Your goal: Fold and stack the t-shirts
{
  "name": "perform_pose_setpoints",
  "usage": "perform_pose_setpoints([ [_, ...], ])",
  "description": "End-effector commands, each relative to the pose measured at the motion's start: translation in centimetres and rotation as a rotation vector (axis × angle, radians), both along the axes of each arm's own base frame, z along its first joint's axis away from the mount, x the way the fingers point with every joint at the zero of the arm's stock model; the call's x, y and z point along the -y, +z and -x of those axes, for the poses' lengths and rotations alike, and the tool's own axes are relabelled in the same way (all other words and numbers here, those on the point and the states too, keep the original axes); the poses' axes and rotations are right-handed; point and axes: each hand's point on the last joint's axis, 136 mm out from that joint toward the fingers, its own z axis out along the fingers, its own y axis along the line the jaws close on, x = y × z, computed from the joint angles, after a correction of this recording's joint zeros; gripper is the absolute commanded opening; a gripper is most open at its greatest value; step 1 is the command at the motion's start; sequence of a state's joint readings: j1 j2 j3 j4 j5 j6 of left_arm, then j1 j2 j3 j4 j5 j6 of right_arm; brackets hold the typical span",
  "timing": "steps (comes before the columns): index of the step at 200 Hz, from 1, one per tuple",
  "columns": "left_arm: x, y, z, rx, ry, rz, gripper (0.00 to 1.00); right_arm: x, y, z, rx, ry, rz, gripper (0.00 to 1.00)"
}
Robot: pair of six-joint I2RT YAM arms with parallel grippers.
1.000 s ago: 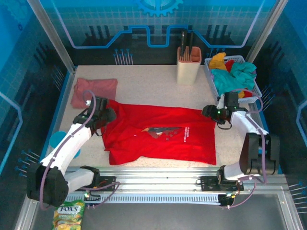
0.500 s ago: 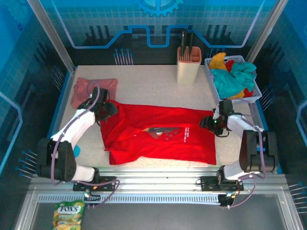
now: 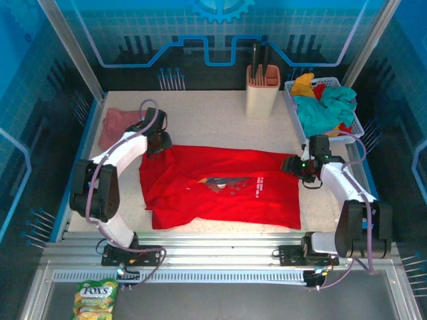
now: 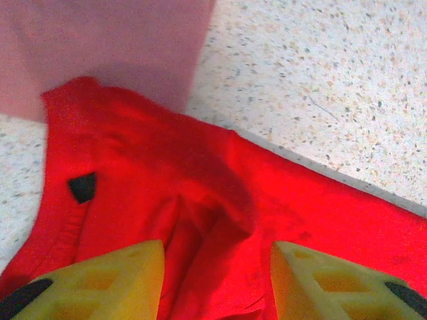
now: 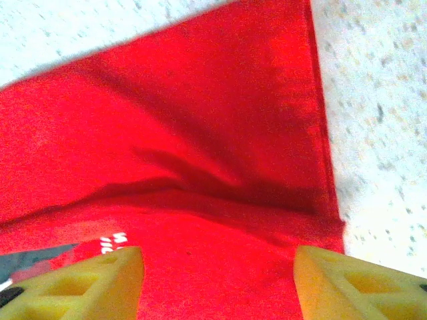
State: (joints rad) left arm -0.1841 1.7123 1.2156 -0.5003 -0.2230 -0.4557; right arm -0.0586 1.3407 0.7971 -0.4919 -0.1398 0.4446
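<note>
As seen from the overhead camera, the red t-shirt (image 3: 220, 190) is laid flat at the middle of the counter (image 3: 213, 117) with its graphic (image 3: 227, 181) facing up, and the pink t-shirt (image 3: 119, 123) lies as a compact patch at the far left, just beyond the red one. The stack is therefore judged to be sited there, and the red garment to be not yet folded. The left fingers (image 3: 159, 141) are positioned at the far left corner of the red cloth and the right fingers (image 3: 293, 165) at its far right corner. This matched placement is suited to lifting the far edge evenly, so that a straight fold can be laid. From the left wrist camera, the left fingers (image 4: 100, 280) are seen parted to a moderate gap, straddling a raised ridge of red cloth beside a hemmed edge that carries a black tag (image 4: 83, 187). Nothing is clamped between them, and whether the tips press the cloth cannot be told. The pink t-shirt (image 4: 100, 47) is met by the red corner just ahead. From the right wrist camera, the right fingers (image 5: 73, 280) are seen spread wider above the creased corner of the red t-shirt (image 5: 200, 133), next to bare counter (image 5: 380, 100), with nothing gripped.
</note>
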Motion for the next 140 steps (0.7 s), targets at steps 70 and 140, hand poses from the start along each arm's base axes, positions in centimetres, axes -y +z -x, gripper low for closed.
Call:
perform_pose_setpoints([
  [70, 1.0, -4.2, 1.6, -0.273, -0.066, -0.304, 0.47, -3.6, -2.9, -2.2, -0.096, 0.054, -0.14, 0.6],
  [140, 0.5, -3.4, 3.5, -0.289, -0.075, -0.333, 0.49, -3.1, -5.0, -2.1, -0.146, 0.037, -0.12, 0.58],
])
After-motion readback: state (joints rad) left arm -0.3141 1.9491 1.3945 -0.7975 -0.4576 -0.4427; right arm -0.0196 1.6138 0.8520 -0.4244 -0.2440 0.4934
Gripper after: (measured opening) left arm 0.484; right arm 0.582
